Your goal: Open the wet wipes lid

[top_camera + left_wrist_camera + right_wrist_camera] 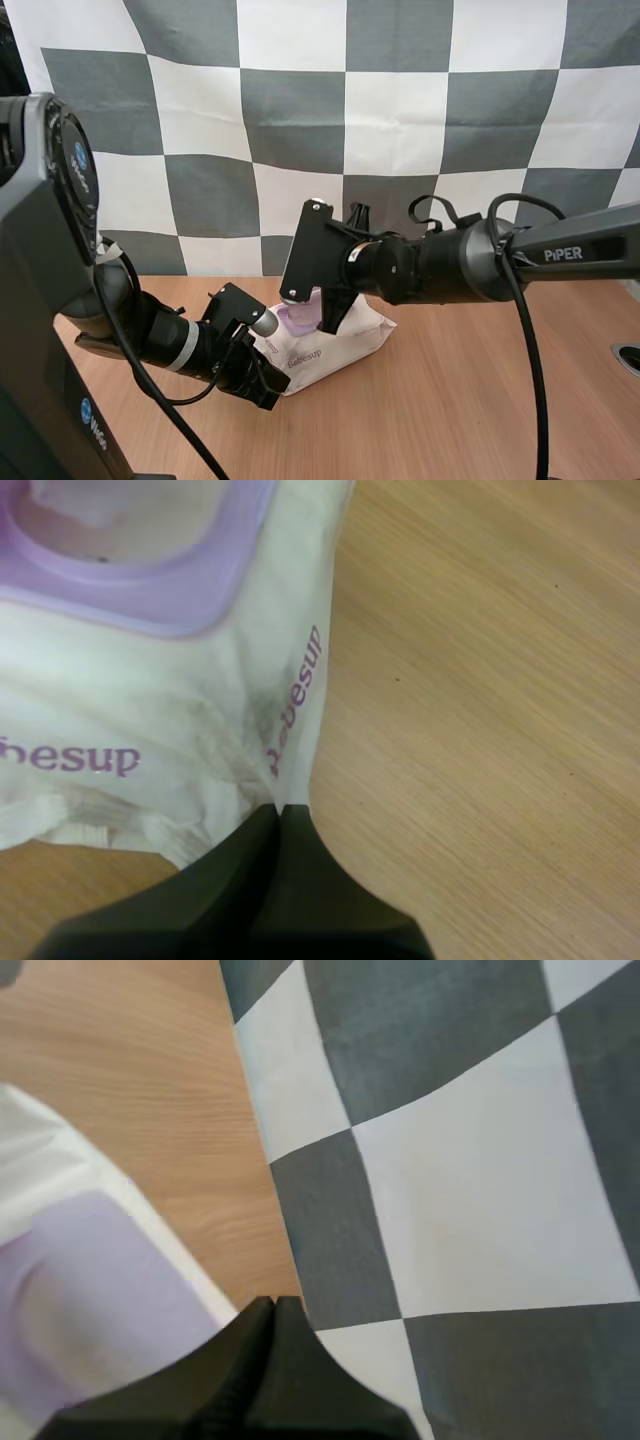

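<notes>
On counter (480,400), abt mid: pack (345,345), lying tilted, purple lid (298,319) on top twd its left end. L pincer (283,812) comes in low from near-left, fingers together in one wedge, tips right at pack's near side seam; can't tell if film is nipped betw them. R pincer (272,1305) reaches in from the right, pointing mostly sideways, twd the back, fingers also together, tips well above pack. Arms crowd pack's left side & top. Bare wood runs wide to the right & near-right of pack. Pack's far edge sits near counter's far edge.
</notes>
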